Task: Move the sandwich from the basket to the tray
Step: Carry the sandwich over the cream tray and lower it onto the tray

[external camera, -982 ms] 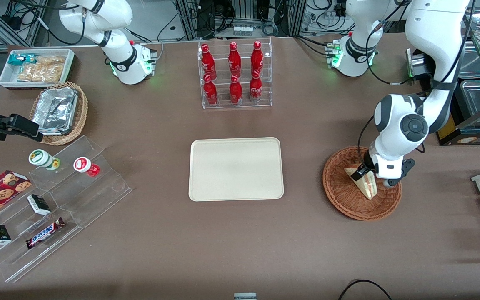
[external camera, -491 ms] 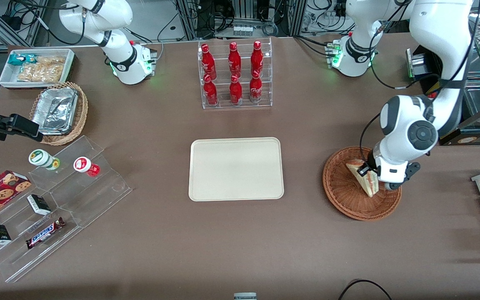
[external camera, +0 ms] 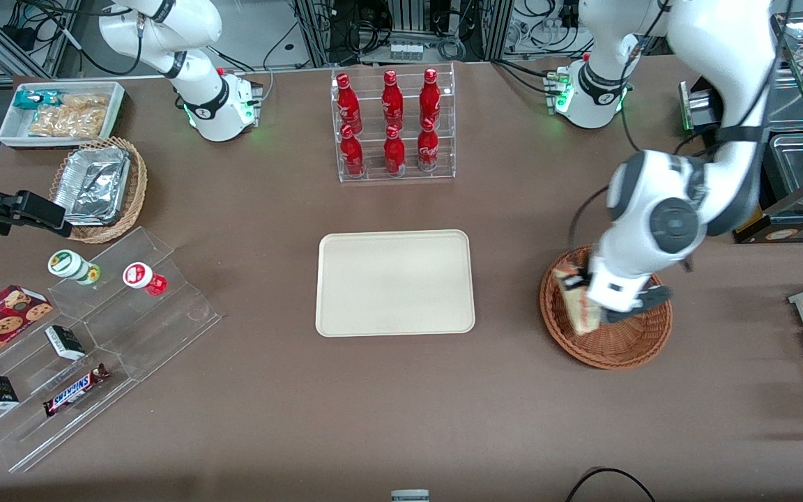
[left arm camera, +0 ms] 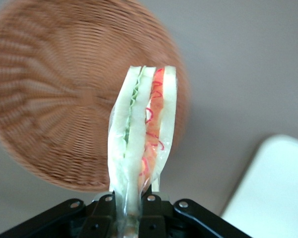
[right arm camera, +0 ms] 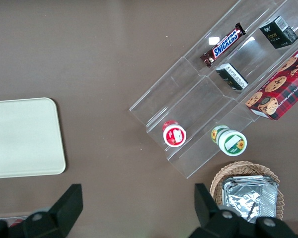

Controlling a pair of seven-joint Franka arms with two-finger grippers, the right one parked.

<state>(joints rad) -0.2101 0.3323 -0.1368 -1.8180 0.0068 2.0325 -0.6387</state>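
Bare brown table lies between the wicker basket [external camera: 607, 341] and the cream tray [external camera: 394, 282], with the rack of red bottles [external camera: 393, 125] standing farther from the camera than the tray. The gripper [left arm camera: 129, 210] hangs over the basket's tray-side rim, fingers clamped on the sandwich [external camera: 578, 305], held clear above the weave. It's a clear-wrapped wedge, white bread with green and red filling.

Both arms are glossy white shells with dark grey round joint caps and black bands, green lights glowing at the bases, black cables looping off them. The pincer [left arm camera: 131, 218], above the basket, is black with silver screws.
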